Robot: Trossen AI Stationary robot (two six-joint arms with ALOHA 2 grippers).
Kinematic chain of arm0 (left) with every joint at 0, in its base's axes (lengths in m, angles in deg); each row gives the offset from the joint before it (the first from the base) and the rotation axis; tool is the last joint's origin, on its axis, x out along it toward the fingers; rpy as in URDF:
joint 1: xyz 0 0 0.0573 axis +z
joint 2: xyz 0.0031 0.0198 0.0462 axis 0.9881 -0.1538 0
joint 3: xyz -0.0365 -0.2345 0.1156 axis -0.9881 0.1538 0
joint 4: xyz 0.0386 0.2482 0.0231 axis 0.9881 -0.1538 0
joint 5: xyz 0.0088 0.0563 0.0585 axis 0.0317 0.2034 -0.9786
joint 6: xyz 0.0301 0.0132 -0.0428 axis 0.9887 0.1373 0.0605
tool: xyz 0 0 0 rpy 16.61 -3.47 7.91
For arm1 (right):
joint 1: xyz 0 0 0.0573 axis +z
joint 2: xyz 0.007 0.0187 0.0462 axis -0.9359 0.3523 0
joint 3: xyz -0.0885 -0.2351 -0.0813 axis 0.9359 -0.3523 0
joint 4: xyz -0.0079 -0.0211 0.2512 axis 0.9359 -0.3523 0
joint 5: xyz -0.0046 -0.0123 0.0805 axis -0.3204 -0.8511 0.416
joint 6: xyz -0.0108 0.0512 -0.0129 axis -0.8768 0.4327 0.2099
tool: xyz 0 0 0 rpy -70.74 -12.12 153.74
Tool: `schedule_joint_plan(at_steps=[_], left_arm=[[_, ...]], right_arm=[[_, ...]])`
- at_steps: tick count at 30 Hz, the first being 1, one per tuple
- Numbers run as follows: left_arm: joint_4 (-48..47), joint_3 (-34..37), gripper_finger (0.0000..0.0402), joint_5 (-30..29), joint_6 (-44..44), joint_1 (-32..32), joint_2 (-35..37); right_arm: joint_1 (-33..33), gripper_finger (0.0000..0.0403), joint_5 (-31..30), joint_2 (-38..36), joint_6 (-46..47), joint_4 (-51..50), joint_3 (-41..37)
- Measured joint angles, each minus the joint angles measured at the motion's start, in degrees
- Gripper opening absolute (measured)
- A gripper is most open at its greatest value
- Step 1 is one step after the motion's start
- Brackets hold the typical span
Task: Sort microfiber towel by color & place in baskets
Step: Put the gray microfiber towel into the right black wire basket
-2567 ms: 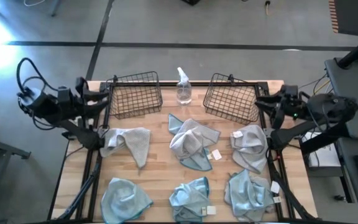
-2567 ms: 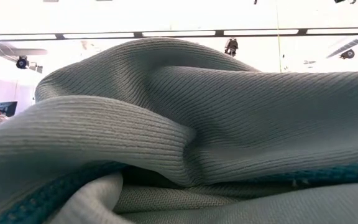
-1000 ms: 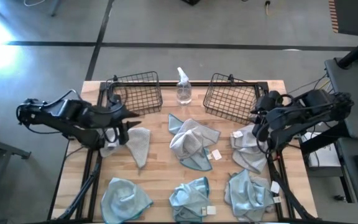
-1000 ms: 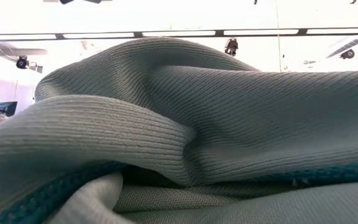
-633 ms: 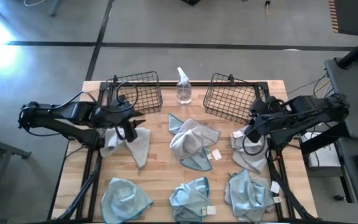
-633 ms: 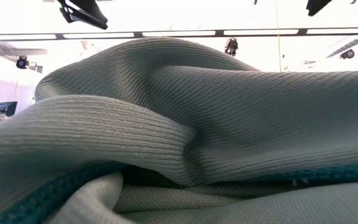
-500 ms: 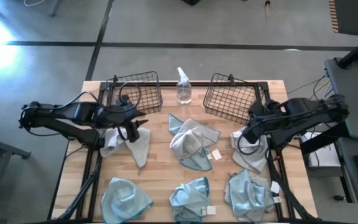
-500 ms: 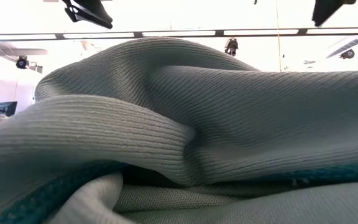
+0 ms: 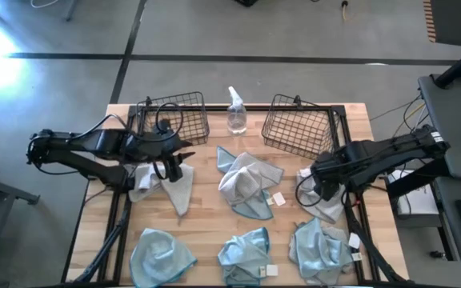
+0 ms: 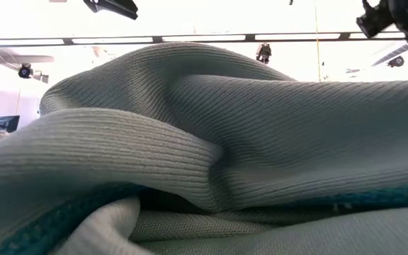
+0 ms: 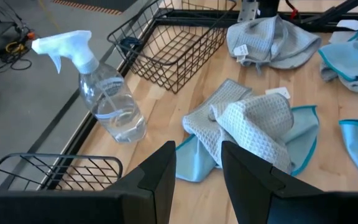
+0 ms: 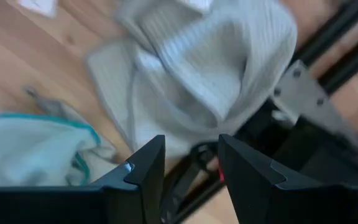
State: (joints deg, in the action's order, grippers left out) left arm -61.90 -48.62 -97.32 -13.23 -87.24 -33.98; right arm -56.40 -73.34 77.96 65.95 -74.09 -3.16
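Observation:
Several microfiber towels lie crumpled on the table. Pale grey ones are at the left (image 9: 173, 184) and at the right (image 9: 324, 192), and a grey one lies over a teal one in the middle (image 9: 246, 186). Three teal ones (image 9: 160, 256) (image 9: 245, 254) (image 9: 318, 248) lie along the near edge. Two wire baskets (image 9: 174, 120) (image 9: 298, 126) stand at the far edge. My left gripper (image 9: 173, 162) (image 11: 197, 146) is open above the left grey towel's far part. My right gripper (image 9: 310, 182) (image 12: 191, 140) is open above the right grey towel (image 12: 210, 68).
A clear spray bottle (image 9: 236, 112) (image 11: 107, 93) stands between the two baskets. Black rails of the table frame (image 12: 328, 81) run along the right edge beside the grey towel. A towel fold (image 10: 204, 163) right in front of the low camera hides the table there.
My right gripper has swung away from the right basket toward the table's near edge, coming down over the right grey towel. My left gripper has moved slightly rightward over the left grey towel. No towel has moved.

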Motion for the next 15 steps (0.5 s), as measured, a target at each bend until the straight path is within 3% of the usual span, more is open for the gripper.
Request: schedule_joint_plan(at_steps=[11,15], left_arm=[[0.0,-0.4,0.0114,0.0,0.0,0.0,0.2],[0.0,-0.3,0.0114,0.0,-0.4,0.0,0.2]], right_arm=[[0.0,0.0146,-0.3,0.0,-0.5,1.4,-9.8],[0.0,0.0146,-0.3,0.0,-0.5,7.8,-12.9]])
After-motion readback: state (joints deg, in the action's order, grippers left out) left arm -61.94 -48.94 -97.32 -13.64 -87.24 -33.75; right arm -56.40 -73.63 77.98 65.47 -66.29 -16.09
